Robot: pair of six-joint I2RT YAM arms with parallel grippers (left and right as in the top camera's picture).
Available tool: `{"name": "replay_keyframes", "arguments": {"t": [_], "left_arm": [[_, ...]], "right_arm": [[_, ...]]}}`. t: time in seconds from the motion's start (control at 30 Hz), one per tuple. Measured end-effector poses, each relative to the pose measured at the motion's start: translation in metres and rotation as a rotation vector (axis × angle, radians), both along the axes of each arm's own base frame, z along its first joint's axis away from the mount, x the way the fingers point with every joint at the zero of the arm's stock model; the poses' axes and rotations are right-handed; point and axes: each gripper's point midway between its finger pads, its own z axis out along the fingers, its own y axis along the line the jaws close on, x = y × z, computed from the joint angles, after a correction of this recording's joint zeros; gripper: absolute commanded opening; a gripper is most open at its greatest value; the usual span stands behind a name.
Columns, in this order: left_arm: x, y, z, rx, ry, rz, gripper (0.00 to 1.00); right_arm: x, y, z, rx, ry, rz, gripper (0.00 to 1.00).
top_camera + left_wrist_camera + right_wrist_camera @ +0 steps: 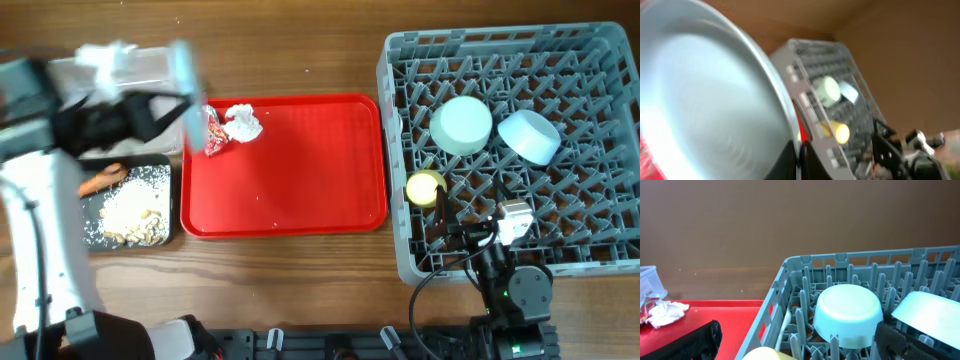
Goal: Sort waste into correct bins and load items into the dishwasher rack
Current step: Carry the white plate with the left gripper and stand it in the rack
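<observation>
Plate (705,105) looks pale blue, glossy, apparently tilted.

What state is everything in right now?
pale blue plate: held tilted by left gripper
right gripper: open
pale green bowl: upside down in rack
light blue bowl: tilted in rack
yellow cup: in rack
tissue: crumpled, on red tray
red wrapper: on red tray
carrot: in black tray
</observation>
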Motion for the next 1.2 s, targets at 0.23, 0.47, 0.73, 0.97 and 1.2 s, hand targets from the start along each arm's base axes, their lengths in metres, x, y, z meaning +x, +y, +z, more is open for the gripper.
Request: {"name": "replay_keyframes", "arguments": {"t": [0.23, 0.47, 0.73, 0.97, 1.2], "left_arm": [[0.039, -0.176, 0.069, -0.176, -0.252, -0.243, 0.04], [0.037, -0.314, 0.034, -0.414, 0.059, -0.260, 0.04], [0.071, -0.342, -0.056, -0.476, 0.471, 0.032, 0.99], [0.097, -0.292, -0.067, -0.406, 0.464, 0.144, 1.00], [0.080, -0.163, -0.091, 0.057, 0.419, 0.383, 0.91]], "right_arm": [[0.000, 0.000, 0.000, 0.001, 0.001, -0.001, 1.00], [0.000, -0.001, 0.000, 0.003, 0.001, -0.003, 1.00], [0.000, -0.001, 0.000, 0.003, 0.001, -0.003, 1.00], [0.000, -0.001, 0.000, 0.003, 0.001, -0.003, 1.00], [0.000, -0.001, 0.000, 0.003, 0.001, -0.003, 1.00]]}}
